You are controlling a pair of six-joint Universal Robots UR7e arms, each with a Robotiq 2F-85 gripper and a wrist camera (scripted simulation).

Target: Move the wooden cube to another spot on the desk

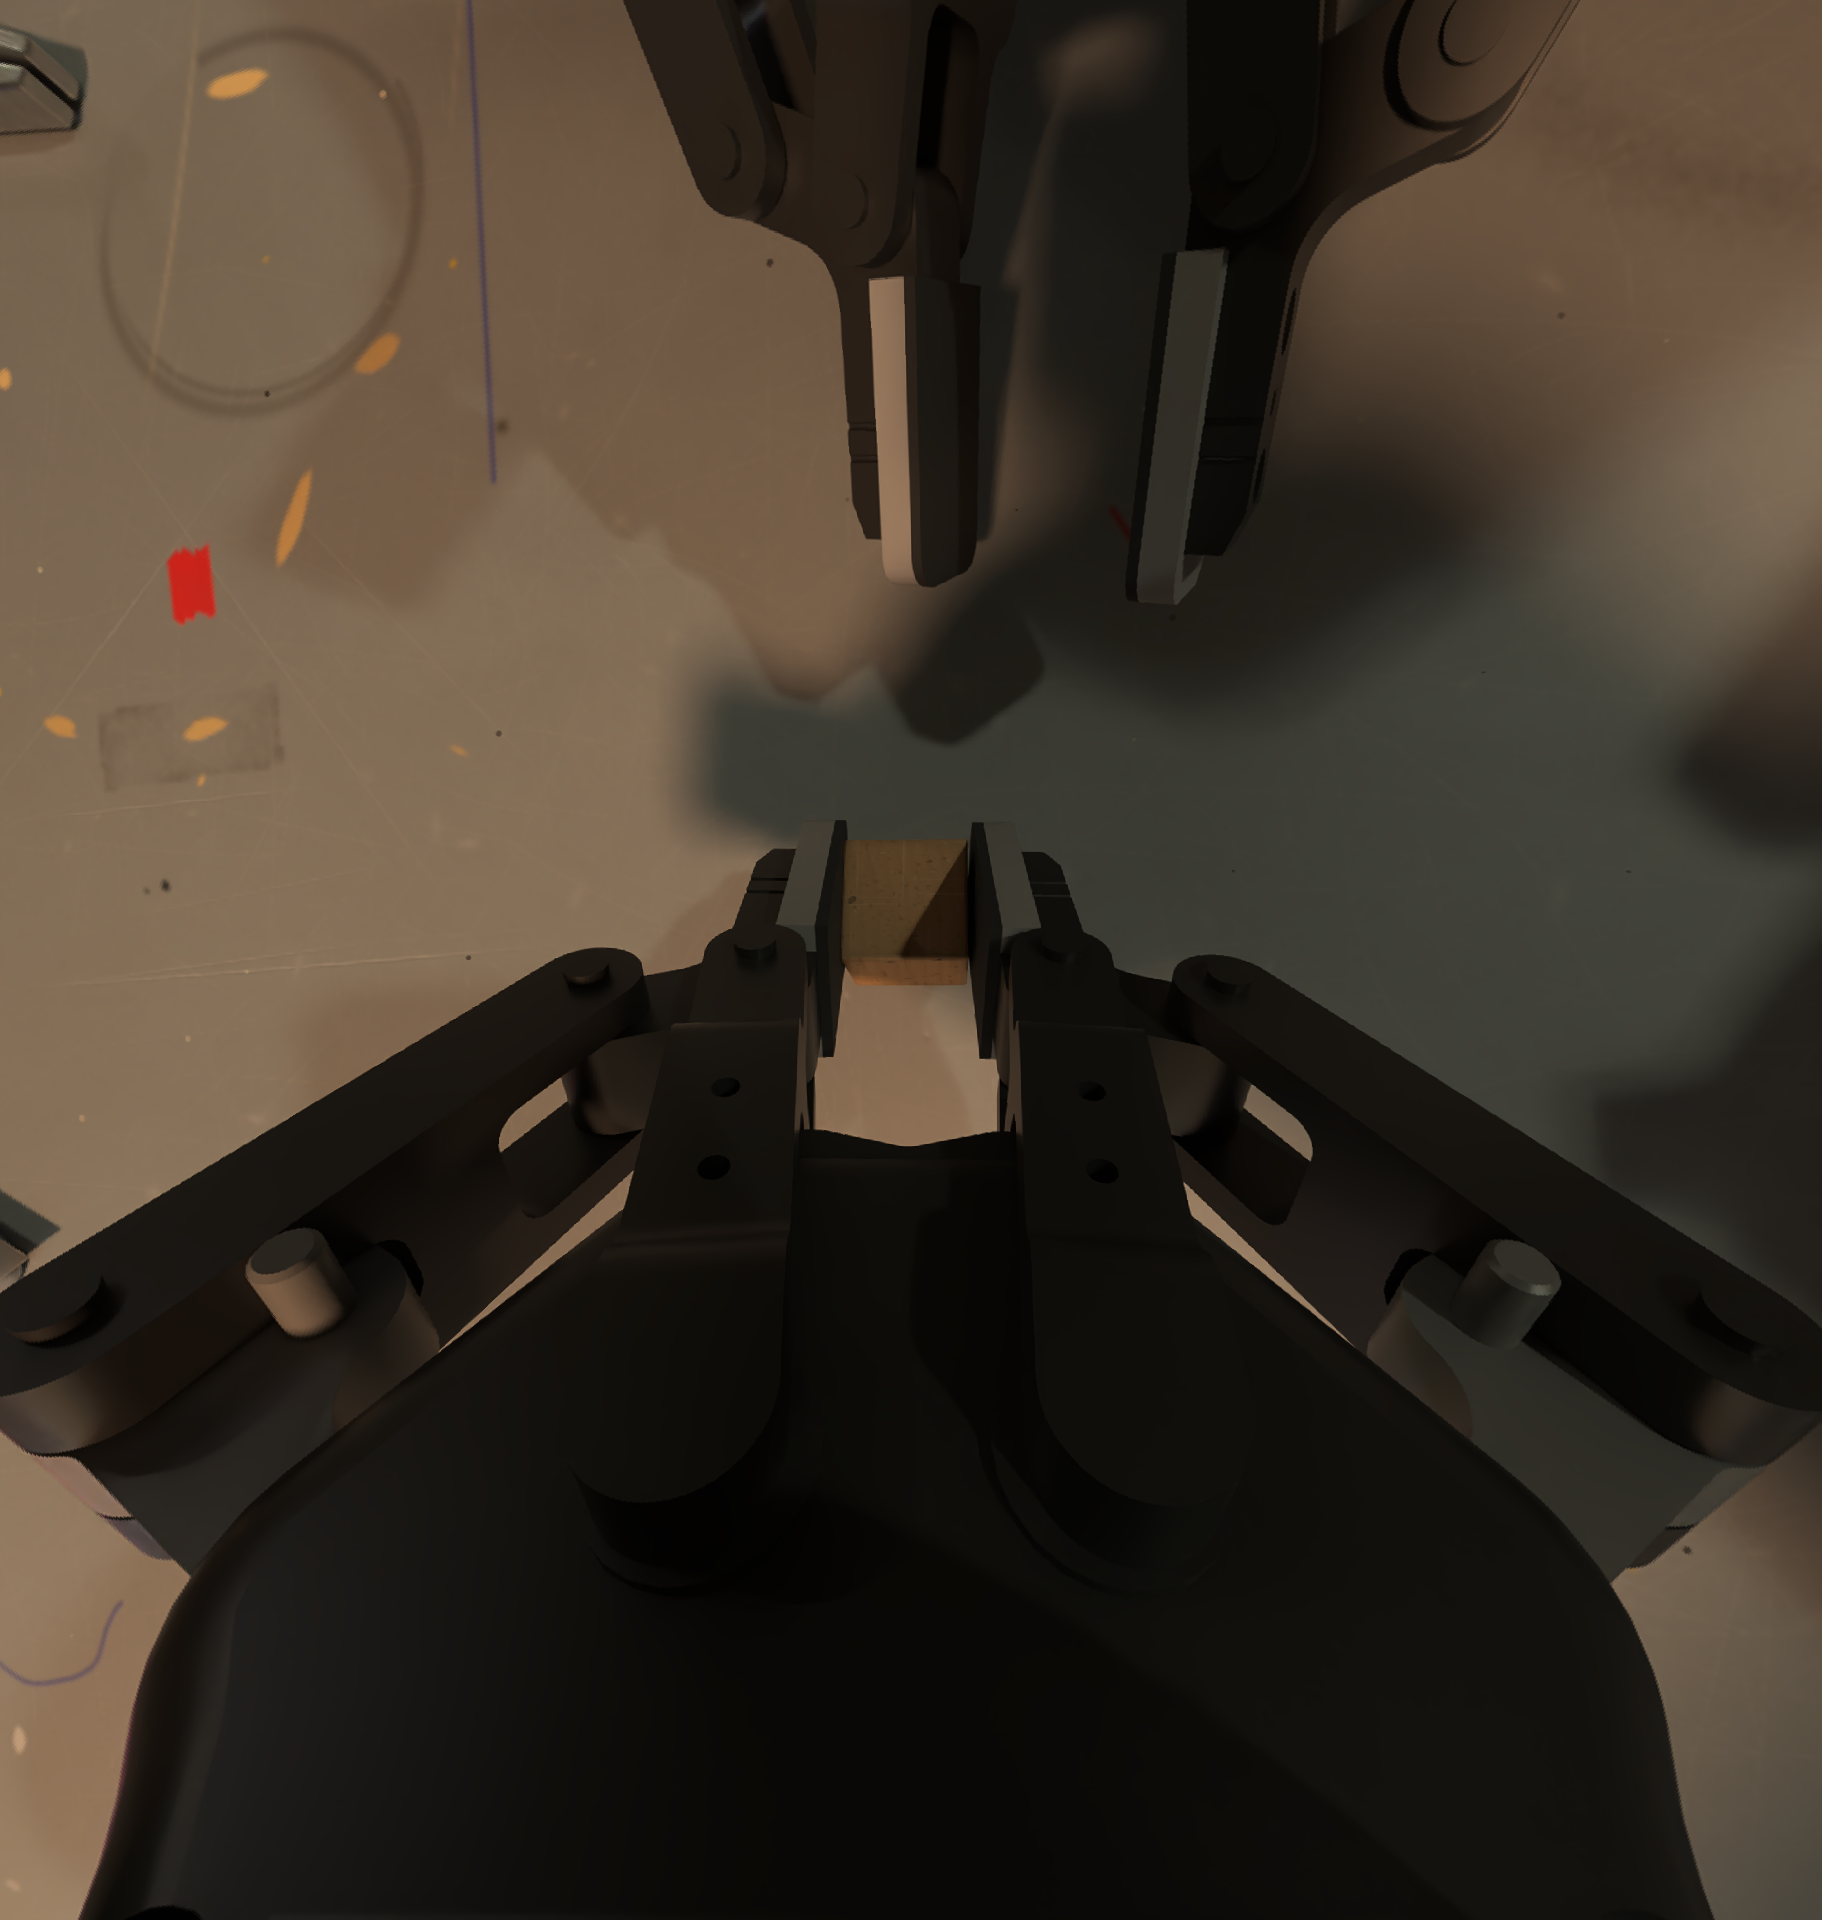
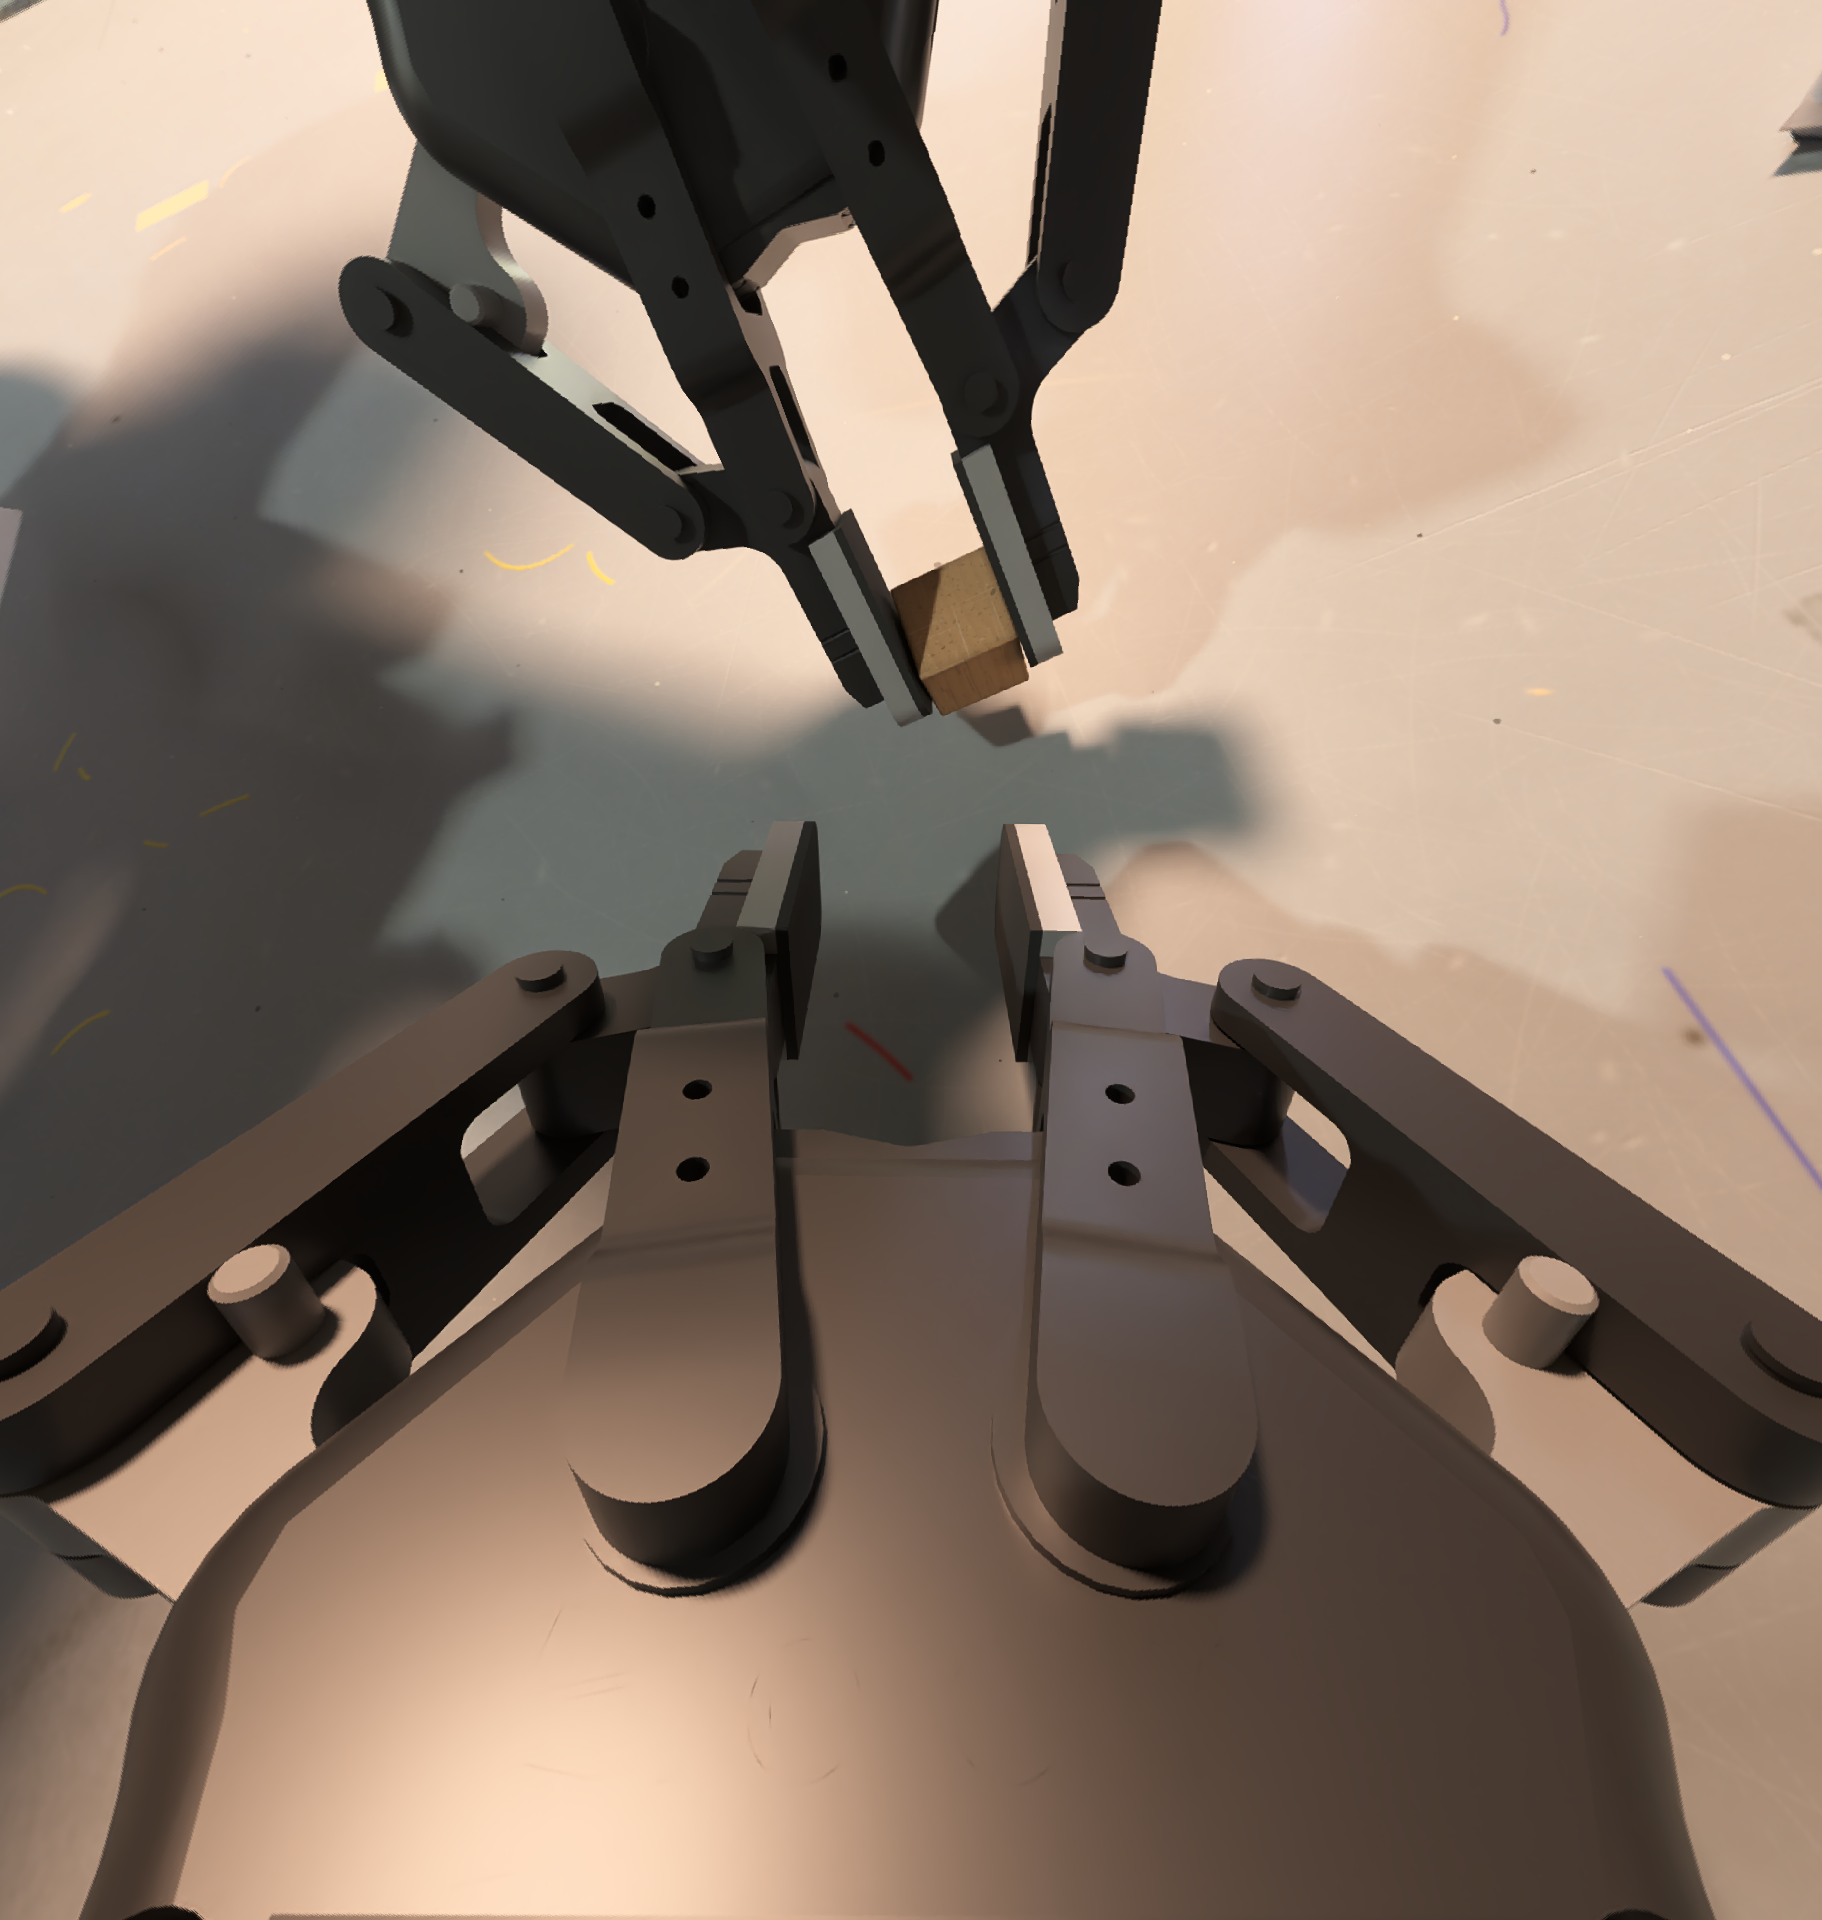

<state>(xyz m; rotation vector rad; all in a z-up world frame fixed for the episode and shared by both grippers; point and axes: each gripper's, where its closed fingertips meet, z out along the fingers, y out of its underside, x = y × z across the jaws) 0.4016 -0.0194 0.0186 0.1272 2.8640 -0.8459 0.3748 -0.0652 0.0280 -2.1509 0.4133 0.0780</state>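
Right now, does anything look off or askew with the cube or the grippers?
Nothing stands out. The left gripper holds the cube squarely between its pads, just above the desk. The right gripper hangs open and empty opposite. The desk shows scuffs and specks.

The left tool (image 1: 907, 883) is pointing down toward the desk, its two fingers drawn in close and parallel, pads (image 1: 819, 883) pressing inward on what is sitting between them. The right tool (image 2: 912, 904) is hanging just opposite, tips facing the left tool's tips, its fingers standing apart with nothing between the pads (image 2: 1032, 883). The two tools are not touching.
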